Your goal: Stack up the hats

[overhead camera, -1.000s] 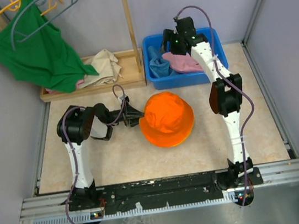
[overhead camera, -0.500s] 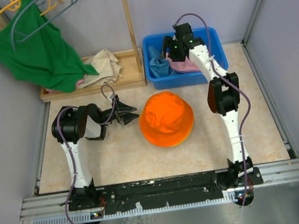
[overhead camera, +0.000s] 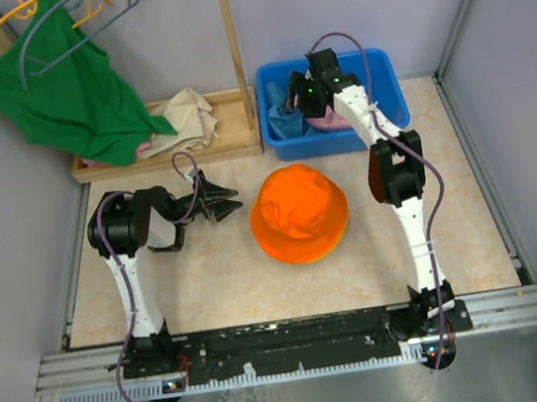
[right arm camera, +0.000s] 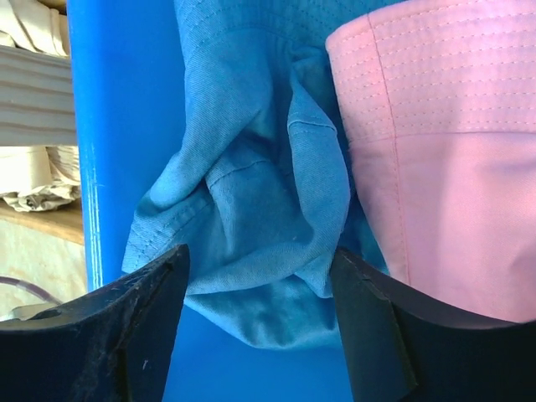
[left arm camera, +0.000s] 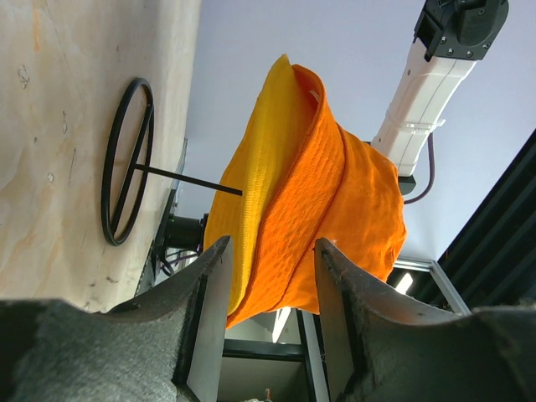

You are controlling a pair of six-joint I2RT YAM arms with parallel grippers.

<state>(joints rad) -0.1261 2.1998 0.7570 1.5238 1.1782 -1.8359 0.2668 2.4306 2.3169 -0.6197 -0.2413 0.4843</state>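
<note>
Worktop (overhead camera: 211, 289) has the orange hat (overhead camera: 298, 212) on the yellow hat (left arm camera: 255, 176), dead centre. Blue bin (overhead camera: 385, 70) behind holds the light blue hat (right arm camera: 251, 184) and pink hat (right arm camera: 452, 167). Right jaws apart just over the blue one, guessing that's next: drop, pinch. Left jaws apart, empty.

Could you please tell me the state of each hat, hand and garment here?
orange hat, crown up on the table, over the yellow hat
yellow hat, nested under the orange one
blue hat, crumpled in the bin
pink hat, in the bin, beside the blue
left hand, open, empty
right hand, open, over the blue hat
green top, hanging
</note>
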